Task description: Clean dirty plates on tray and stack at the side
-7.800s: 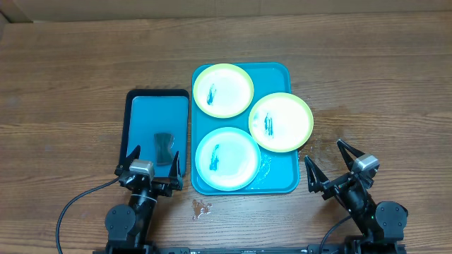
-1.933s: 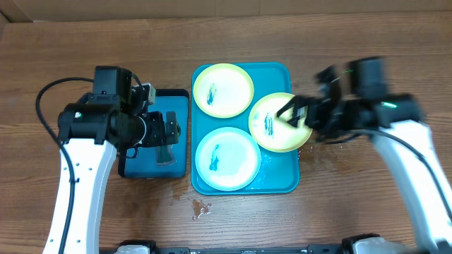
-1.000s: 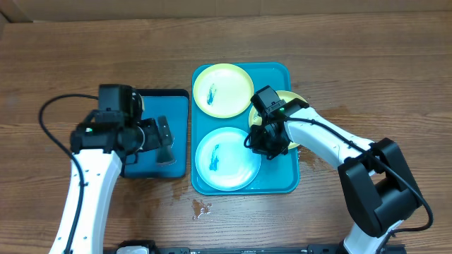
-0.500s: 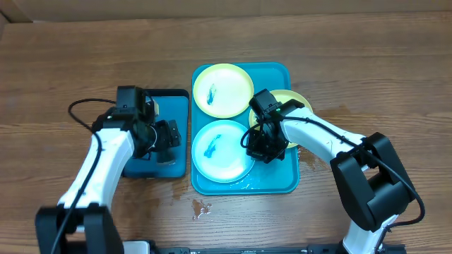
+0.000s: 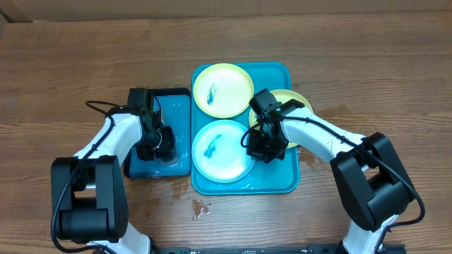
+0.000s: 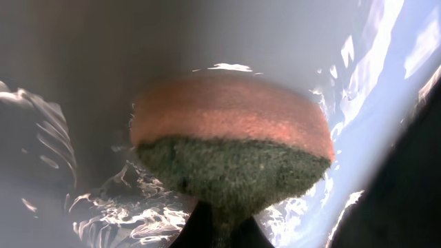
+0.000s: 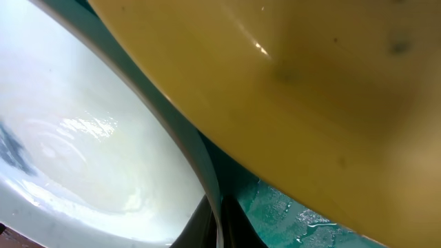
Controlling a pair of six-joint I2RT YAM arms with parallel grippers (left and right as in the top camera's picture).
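Note:
The teal tray (image 5: 276, 73) holds three plates. A lime-green plate (image 5: 223, 89) with a blue smear lies at its back. A second lime-green plate (image 5: 299, 101) sits at the right, mostly hidden under my right arm. The light blue plate (image 5: 220, 152), smeared blue, lies at the front. My right gripper (image 5: 262, 149) is shut on that plate's right rim; the thin rim runs between the fingers (image 7: 219, 231), with the green plate's upper face above. My left gripper (image 5: 160, 145) is shut on a sponge (image 6: 231, 145), orange over green, pinched at its lower edge (image 6: 220, 231).
A smaller black-rimmed blue tray (image 5: 174, 106) lies left of the teal tray, wet inside, under my left gripper. A few water drops (image 5: 202, 207) sit on the wooden table in front of the trays. Water pools on the teal tray floor (image 7: 275, 200).
The left gripper dropped onto the sponge in the small tray and shut on it. The right gripper shut on the blue plate's rim, and the plate shifted slightly back and left.

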